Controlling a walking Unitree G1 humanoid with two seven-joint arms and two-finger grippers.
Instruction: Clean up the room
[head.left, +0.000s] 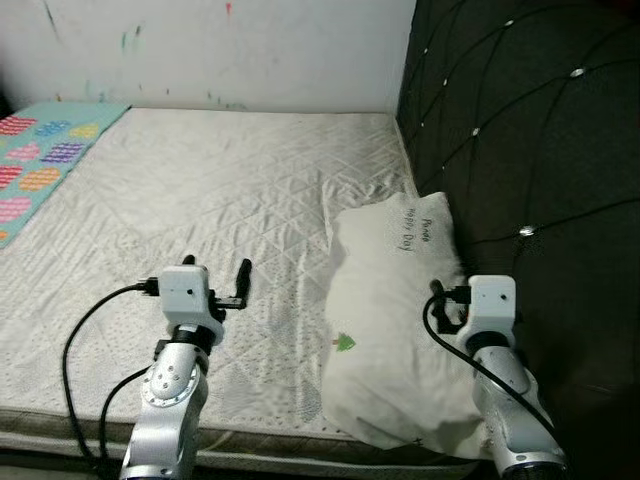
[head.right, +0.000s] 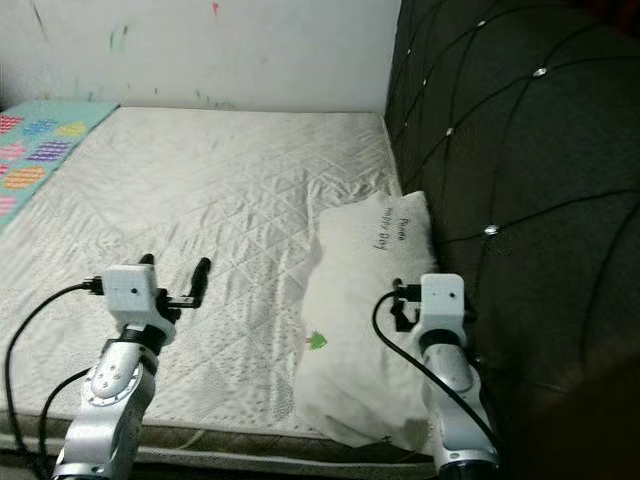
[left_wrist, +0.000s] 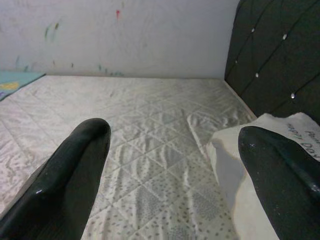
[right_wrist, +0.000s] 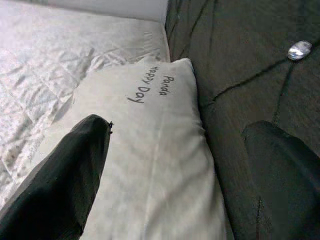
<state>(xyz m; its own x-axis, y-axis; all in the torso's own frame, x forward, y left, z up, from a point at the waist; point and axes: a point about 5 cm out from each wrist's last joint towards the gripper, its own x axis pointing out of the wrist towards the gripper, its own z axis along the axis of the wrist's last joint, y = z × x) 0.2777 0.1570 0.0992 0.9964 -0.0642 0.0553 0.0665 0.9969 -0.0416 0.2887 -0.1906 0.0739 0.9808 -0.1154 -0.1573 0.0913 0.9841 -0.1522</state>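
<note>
The pillow (head.left: 390, 320) lies on the bed (head.left: 200, 200) just under the spread right gripper (right_wrist: 175, 170), left gripper (left_wrist: 175, 170) spread too; next, I judge, close on it.

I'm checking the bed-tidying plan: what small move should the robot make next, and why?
Probably lower the open right gripper onto the white pillow to grasp it. It hovers above the pillow, which lies against the dark headboard, while the open left gripper is over bare mattress.
</note>
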